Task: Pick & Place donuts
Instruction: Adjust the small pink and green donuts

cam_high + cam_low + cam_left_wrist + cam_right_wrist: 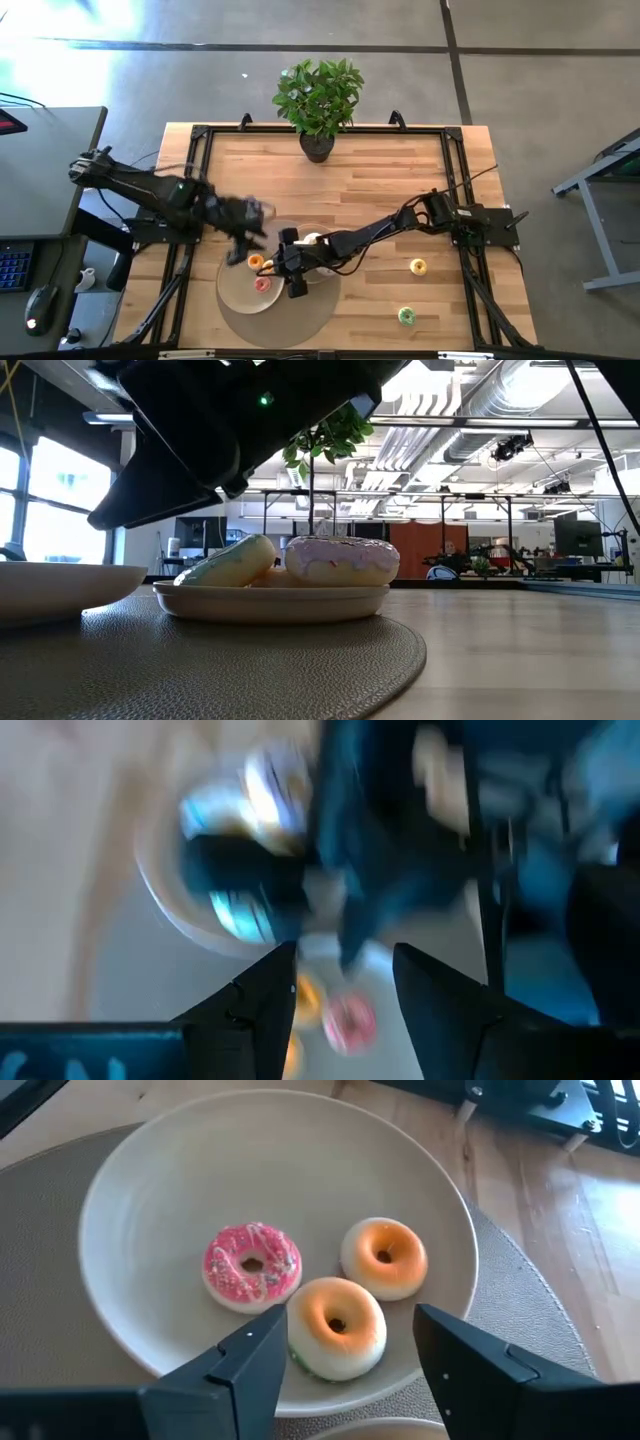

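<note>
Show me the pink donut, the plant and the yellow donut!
pink donut (251,1266), right wrist view, on its icing.
plant (319,96), high view, on its leaves.
yellow donut (418,266), high view, on its ring.

two dark, slim jointed arms; black cables along right arm (400,222); left arm (150,188) matte black; both grippers end in dark angular wedge-shaped fingers (240,1365).

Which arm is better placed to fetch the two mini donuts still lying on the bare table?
Probably the right arm. The yellow mini donut and green mini donut lie on its side. The right gripper is open above the plate; the left gripper is farther.
</note>
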`<state>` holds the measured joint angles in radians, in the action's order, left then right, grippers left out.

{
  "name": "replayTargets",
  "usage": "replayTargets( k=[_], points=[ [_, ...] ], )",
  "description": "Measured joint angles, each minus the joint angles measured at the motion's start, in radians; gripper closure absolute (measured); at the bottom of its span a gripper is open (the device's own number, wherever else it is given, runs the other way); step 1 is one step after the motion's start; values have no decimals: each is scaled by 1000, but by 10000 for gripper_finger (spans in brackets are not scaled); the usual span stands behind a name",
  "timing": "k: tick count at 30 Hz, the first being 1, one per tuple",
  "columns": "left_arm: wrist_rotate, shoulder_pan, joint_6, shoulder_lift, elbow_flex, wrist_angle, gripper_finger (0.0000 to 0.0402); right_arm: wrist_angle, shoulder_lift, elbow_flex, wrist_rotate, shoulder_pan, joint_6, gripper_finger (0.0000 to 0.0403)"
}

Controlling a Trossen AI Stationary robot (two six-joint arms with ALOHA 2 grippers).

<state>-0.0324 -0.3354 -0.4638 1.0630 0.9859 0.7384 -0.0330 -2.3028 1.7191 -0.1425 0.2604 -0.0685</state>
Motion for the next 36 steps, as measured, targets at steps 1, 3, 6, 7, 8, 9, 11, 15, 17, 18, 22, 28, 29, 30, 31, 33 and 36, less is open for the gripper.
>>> replayTargets(
  k=[1,3,6,7,8,9,11,15,17,18,22,28,29,30,31,33,36],
  points=[
    [16,-43,-35,4,-2,30,236,0,0,0,0,0,0,191],
    [76,-131,-106,15,0,54,236,-1,0,0,0,0,0,191],
    [197,-264,-175,40,-1,92,236,0,0,0,0,0,-1,192],
    [226,-299,-193,50,-1,85,236,-2,2,0,-3,0,-1,192],
    [240,-328,-204,61,0,80,236,-7,5,0,-6,0,-4,192],
    [248,-357,-219,74,0,82,236,-15,13,0,-5,0,-11,192],
    [258,-404,-250,100,0,82,236,-43,36,0,-5,2,-24,192],
    [330,-459,-278,168,0,84,236,-154,107,0,-6,10,-28,193],
    [363,-466,-293,210,0,83,236,-233,152,0,-11,16,-36,196],
    [369,-463,-317,232,0,84,236,-289,179,0,-21,19,-37,197],
    [407,-462,-425,326,1,113,236,-523,297,0,-120,36,-31,206],
    [359,-450,-484,476,1,111,236,-865,441,0,-187,42,134,222],
    [359,-451,-485,496,1,107,236,-907,455,0,-192,42,166,225],
    [358,-451,-484,519,2,103,236,-944,465,1,-202,42,199,228],
    [358,-451,-484,540,1,103,236,-971,473,1,-214,42,226,231],
    [371,-450,-484,576,0,109,236,-1009,475,1,-243,42,271,238],
    [371,-449,-485,620,1,105,236,-1054,472,0,-282,42,322,249]
  ],
)
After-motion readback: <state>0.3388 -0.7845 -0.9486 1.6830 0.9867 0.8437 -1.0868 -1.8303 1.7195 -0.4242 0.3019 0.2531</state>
